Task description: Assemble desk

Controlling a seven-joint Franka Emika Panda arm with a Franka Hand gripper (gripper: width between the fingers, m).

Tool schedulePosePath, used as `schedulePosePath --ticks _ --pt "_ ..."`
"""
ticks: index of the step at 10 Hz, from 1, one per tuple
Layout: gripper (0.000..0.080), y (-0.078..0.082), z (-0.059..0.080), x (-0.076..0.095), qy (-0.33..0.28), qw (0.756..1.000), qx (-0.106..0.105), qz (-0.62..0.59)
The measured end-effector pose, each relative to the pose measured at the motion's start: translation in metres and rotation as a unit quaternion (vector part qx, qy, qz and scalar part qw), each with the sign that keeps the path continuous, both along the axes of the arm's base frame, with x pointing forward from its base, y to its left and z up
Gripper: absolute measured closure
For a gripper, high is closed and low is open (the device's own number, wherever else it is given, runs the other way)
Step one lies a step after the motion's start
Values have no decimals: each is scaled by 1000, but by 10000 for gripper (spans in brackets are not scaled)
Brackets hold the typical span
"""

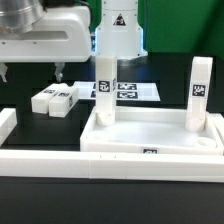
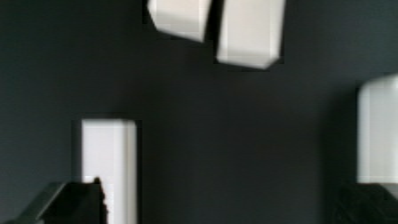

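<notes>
Starting at the exterior view's left, a low border bar point(image 1: 8, 125) edges the dark table point(image 1: 30, 140). Next to it, above the table, the gripper point(image 1: 32, 72) hangs with its jaws spread wide and nothing between them. Just below and slightly toward the exterior view's right, two loose legs point(image 1: 55, 100) lie side by side (too close to tell whether they touch). The marker board point(image 1: 128, 91) lies flat farther back. Next comes the desk top point(image 1: 150, 135), rim up, with one upright leg point(image 1: 105, 88) in its far-left corner socket and a second upright leg point(image 1: 200, 90) in a corner on the exterior view's right. Two sockets look unfilled.

The wrist view shows two white legs on the dark table, the border bar at left, the desk top's edge at right and two dark fingertips point(image 2: 80, 200).

The likely step is picking up a loose leg. Because the pair lies so close together, an off-centre descent could trap both or shove one askew. A tilted grasp could later jam the leg in its socket or knock over the nearby upright leg.
</notes>
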State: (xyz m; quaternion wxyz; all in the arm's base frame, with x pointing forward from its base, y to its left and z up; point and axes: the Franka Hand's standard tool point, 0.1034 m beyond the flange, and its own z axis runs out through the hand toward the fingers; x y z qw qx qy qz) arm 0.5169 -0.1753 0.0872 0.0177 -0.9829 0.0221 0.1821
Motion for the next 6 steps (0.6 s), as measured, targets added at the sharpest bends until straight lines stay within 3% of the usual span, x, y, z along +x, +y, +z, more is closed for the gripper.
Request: schedulePosePath --ticks 4,6 --pt "151 6 -5 -4 -3 1000 -2 4" --pt "151 5 -11 -23 67 998 18 -9"
